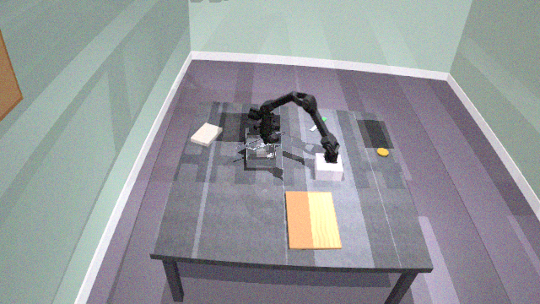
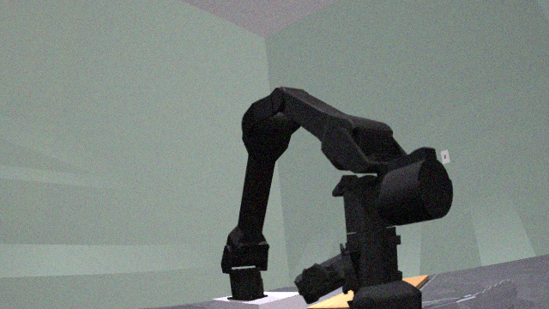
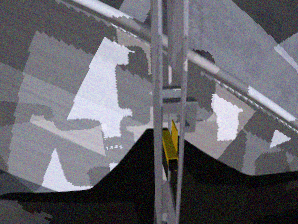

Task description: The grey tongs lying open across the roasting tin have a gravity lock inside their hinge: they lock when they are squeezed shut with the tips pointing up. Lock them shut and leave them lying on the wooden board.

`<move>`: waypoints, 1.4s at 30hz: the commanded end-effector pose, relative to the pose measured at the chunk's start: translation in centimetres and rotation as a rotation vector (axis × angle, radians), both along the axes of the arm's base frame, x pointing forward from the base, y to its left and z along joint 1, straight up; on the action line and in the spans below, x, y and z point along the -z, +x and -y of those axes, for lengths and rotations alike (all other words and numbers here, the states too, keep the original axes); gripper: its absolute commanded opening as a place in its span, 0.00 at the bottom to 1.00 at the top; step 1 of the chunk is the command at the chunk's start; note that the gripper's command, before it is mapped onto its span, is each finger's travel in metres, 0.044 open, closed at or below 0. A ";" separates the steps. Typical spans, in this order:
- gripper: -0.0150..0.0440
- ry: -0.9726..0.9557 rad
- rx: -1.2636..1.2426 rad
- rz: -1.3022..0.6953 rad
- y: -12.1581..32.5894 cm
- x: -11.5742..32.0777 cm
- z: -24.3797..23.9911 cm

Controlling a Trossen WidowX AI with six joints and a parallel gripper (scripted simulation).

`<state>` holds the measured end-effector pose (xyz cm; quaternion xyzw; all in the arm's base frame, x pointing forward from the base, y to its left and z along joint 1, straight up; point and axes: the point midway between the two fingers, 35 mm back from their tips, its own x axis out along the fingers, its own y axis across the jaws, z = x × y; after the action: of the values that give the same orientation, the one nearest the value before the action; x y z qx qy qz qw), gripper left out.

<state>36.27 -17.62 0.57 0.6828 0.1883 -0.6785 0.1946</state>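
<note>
The grey tongs (image 3: 157,100) show in the wrist view as two long thin arms close together, nearly parallel, with a yellow part between them. My gripper (image 3: 156,135) (image 1: 271,141) is shut on the tongs, with a dark finger on either side of the arms. It is low over the roasting tin (image 1: 259,164), whose shiny rim (image 3: 260,95) crosses the wrist view diagonally. The wooden board (image 1: 310,219) (image 2: 334,301) lies apart, nearer the table's front edge. The tongs' hinge and lock cannot be made out.
The arm stands on a white box (image 1: 329,174) (image 2: 280,296). A cream block (image 1: 207,134) lies to the left in the top view. A yellow disc (image 1: 382,152) lies at the right beside a dark rectangle (image 1: 375,134). A small green piece (image 1: 324,120) lies at the back.
</note>
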 end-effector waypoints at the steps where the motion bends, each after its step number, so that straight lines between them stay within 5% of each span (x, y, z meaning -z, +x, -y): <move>1: 0.00 -0.010 0.003 0.024 0.5 -4.6 0.2; 5: 0.00 -0.007 0.004 0.023 0.0 -9.2 0.0; 19: 0.00 -0.012 -0.018 0.021 0.3 -8.9 -0.7; 42: 0.00 -0.004 -0.337 0.024 3.8 -9.0 -15.7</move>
<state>39.82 -4.12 9.24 0.6511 0.2853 -0.6382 0.2957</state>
